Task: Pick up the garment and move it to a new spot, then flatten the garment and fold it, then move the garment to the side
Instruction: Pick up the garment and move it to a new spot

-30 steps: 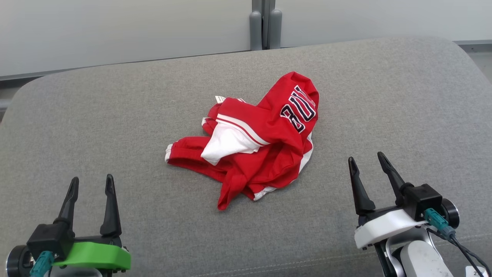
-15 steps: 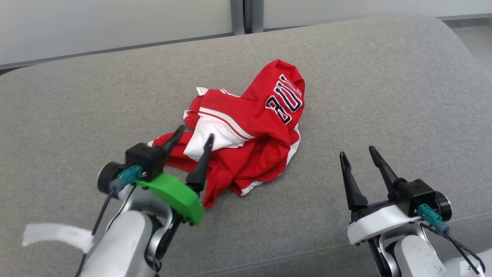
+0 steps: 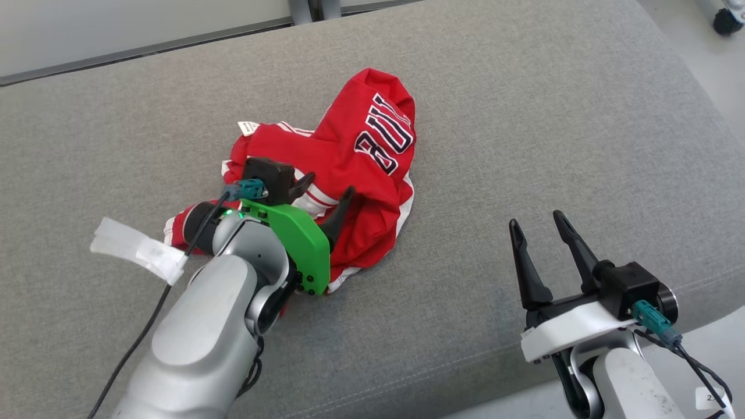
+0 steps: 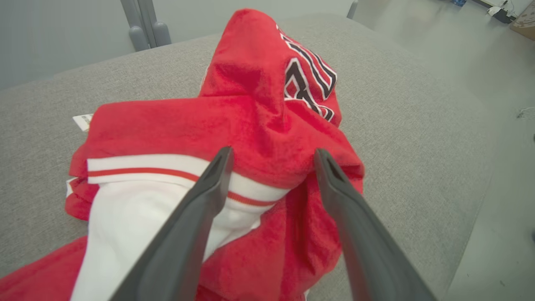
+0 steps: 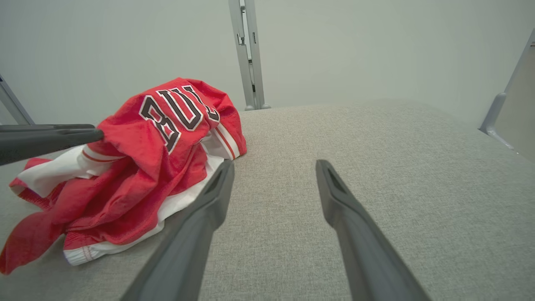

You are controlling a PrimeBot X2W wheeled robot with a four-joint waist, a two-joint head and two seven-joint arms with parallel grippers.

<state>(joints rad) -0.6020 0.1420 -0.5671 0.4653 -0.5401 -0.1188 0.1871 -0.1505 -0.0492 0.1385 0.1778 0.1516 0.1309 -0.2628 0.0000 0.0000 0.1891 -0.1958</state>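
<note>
One crumpled red-and-white jersey garment with dark lettering (image 3: 343, 145) lies heaped near the middle of the one grey fabric cushion (image 3: 553, 105). The left gripper (image 3: 329, 181), at the heap's 7 o'clock, holds its two dark fingers spread apart over a red fold and the white striped panel, clamped on nothing. The right gripper (image 3: 536, 218) hovers at the heap's 4 o'clock, well apart from it, its fingers likewise spread and empty. If the left fingers close on a thin top layer only, the cloth may slip free or trail when lifted. If they bite too deep, they could snag the cushion. Count: one garment, one cushion, two grippers, one small white label (image 3: 248, 127) at the heap's 10 o'clock.
</note>
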